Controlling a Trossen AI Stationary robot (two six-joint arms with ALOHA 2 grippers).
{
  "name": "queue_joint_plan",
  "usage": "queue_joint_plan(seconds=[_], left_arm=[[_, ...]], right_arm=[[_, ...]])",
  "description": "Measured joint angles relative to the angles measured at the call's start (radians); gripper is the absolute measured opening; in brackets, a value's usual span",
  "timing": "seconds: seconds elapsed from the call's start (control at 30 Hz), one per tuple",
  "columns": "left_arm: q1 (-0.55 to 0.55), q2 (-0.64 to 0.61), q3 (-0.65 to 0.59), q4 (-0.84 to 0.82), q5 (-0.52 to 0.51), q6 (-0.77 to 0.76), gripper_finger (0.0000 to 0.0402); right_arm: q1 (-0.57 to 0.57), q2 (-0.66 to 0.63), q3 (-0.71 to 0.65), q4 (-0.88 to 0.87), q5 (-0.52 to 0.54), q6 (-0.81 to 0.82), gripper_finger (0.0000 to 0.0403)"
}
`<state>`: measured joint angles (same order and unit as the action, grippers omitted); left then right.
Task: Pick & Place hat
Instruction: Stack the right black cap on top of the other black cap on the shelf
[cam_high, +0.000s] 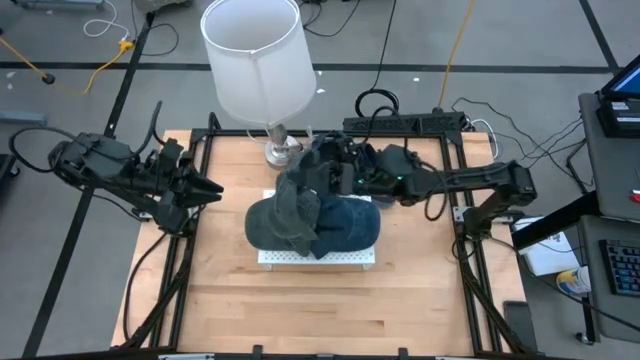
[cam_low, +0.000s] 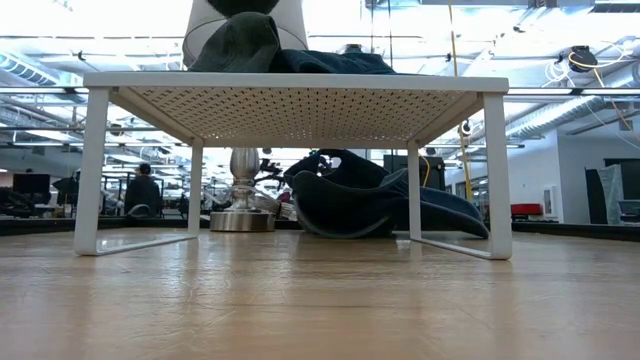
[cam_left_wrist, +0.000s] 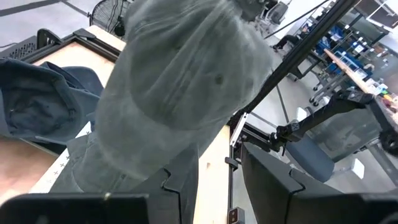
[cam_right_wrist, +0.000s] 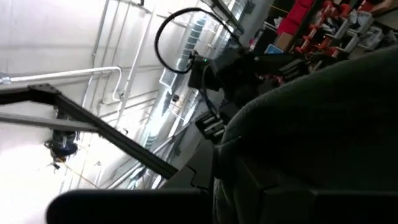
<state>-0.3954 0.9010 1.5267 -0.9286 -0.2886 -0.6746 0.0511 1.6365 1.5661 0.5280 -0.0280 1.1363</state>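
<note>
Right pincer (cam_high: 322, 172): clamped on grey hat (cam_high: 298, 205), above the white perforated rack (cam_high: 316, 258) | navy hat (cam_high: 345, 228): draped on the rack mid-desk (cam_high: 300, 310) | left pincer (cam_high: 205, 188): part-open, empty, at desk's left edge | lamp (cam_high: 256, 60): far side

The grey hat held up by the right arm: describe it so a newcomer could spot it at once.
Start at the white lamp at the table's back edge. Just in front of it stands a white perforated rack with a dark blue hat on it. The grey hat hangs crumpled from the right claw, draping over the blue one.
</note>
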Motion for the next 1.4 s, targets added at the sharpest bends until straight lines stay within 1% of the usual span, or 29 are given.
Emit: queue_joint_plan(seconds=[0.13, 0.37, 0.7, 0.8, 0.93, 1.17, 1.4], left_arm=[[0.0, -0.006, 0.0, 0.005, -0.001, 0.012, 0.0124], [0.0, -0.007, 0.0, 0.024, -0.001, 0.035, 0.0124], [0.001, -0.007, 0.0, 0.071, -0.002, 0.083, 0.0124], [0.001, -0.005, 0.0, 0.07, -0.002, 0.083, 0.0124], [0.001, -0.005, 0.0, 0.07, -0.002, 0.079, 0.0124], [0.001, -0.005, 0.0, 0.07, -0.001, 0.07, 0.0124], [0.001, -0.005, 0.0, 0.07, 0.0, 0.063, 0.0124]], right_arm=[[-0.004, 0.053, 0.0, 0.057, -0.002, 0.019, 0.002], [-0.004, 0.127, 0.0, 0.104, -0.004, 0.029, 0.002], [-0.004, 0.195, 0.0, 0.123, -0.03, 0.03, 0.002], [-0.004, 0.196, 0.0, 0.109, -0.03, 0.029, 0.002], [-0.006, 0.194, 0.001, 0.043, -0.032, 0.027, 0.002], [-0.005, 0.194, 0.001, -0.06, -0.053, 0.103, 0.002], [-0.005, 0.184, 0.001, -0.063, -0.053, 0.106, 0.002]])
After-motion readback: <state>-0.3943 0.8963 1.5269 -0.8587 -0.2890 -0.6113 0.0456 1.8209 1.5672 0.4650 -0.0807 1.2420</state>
